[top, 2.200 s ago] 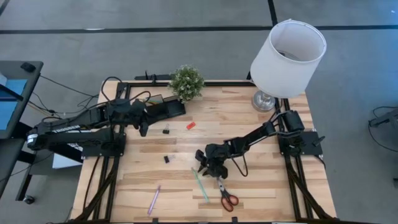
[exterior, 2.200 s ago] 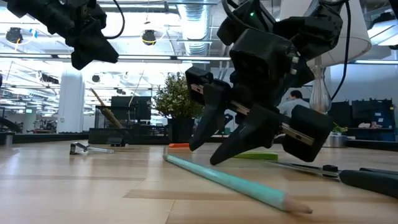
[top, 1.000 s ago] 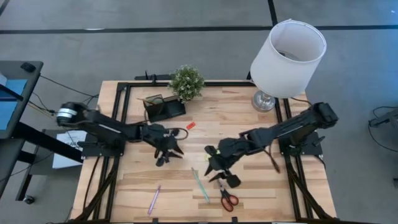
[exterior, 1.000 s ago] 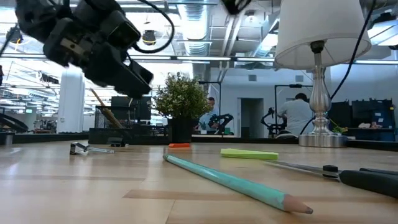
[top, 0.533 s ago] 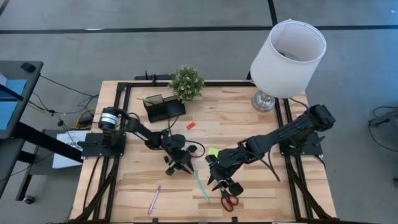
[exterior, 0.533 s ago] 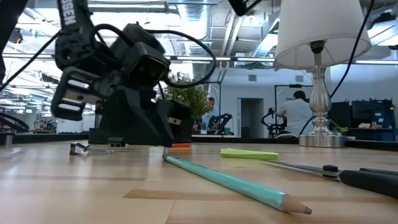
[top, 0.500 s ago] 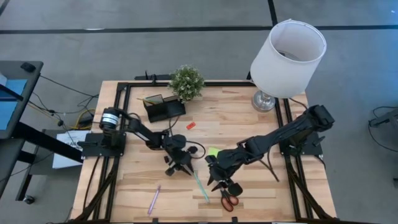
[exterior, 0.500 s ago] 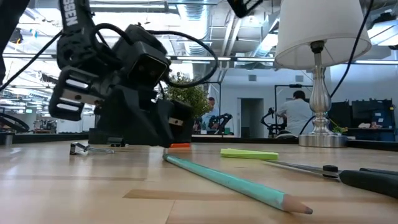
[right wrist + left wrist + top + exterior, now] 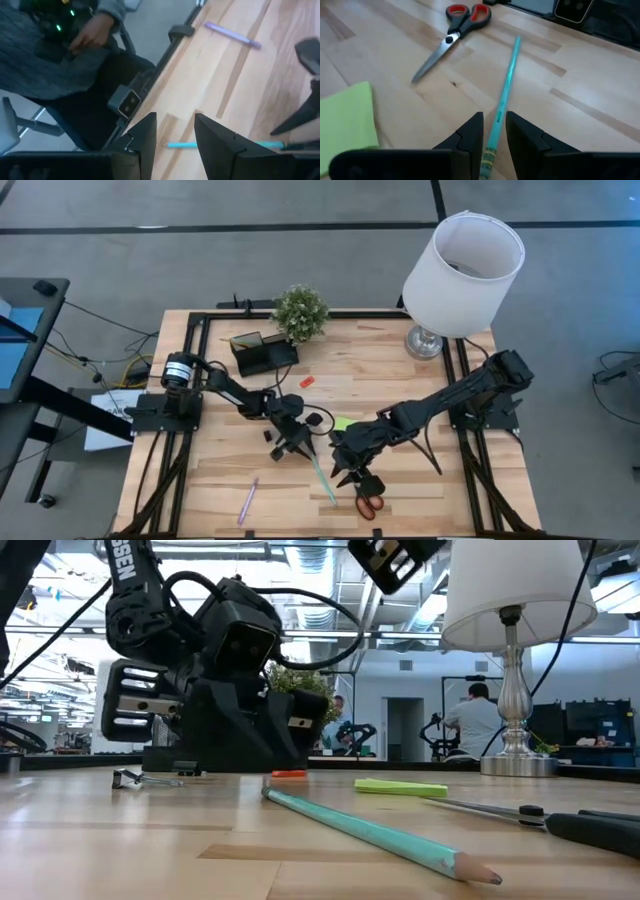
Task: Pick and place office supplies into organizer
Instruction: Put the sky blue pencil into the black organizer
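Fingers of your left gripper (image 9: pixel 494 131) straddle the teal pencil (image 9: pixel 506 98), slightly parted; scissors (image 9: pixel 454 31) lie ahead, bare tabletop (image 9: pixel 580 95) between. Right gripper (image 9: pixel 175 131) open.

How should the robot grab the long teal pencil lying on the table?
Grip the teal pencil across its thin shaft, coming in at a low slant, because it lies flat on the wood. The left gripper already straddles one end, fingers open either side.
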`<state>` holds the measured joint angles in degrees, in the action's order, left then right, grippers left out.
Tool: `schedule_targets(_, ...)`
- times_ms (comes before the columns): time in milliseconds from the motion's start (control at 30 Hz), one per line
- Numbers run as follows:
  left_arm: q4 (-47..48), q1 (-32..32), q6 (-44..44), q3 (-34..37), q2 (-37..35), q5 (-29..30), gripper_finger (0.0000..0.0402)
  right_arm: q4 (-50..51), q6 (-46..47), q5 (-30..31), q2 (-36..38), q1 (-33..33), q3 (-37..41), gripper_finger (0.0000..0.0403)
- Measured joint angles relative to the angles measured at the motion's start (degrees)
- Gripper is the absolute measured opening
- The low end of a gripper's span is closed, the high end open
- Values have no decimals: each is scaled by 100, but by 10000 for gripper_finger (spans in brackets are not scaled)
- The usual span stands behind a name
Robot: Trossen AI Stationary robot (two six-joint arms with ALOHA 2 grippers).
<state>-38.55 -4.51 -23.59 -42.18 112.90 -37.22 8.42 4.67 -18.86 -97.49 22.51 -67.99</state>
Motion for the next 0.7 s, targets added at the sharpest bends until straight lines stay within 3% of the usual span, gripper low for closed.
schedule_targets(133,-5,-19,1,-185,385,-24,75,-163,0,-9,2,46,-2,127)
schedule_targets(400,-192,38,348,-807,1293,-628,75,-161,0,-6,2,164,-2,127)
schedule_targets(700,-100,-21,555,-886,1375,-205,63,-155,-8,-8,2,345,-2,127)
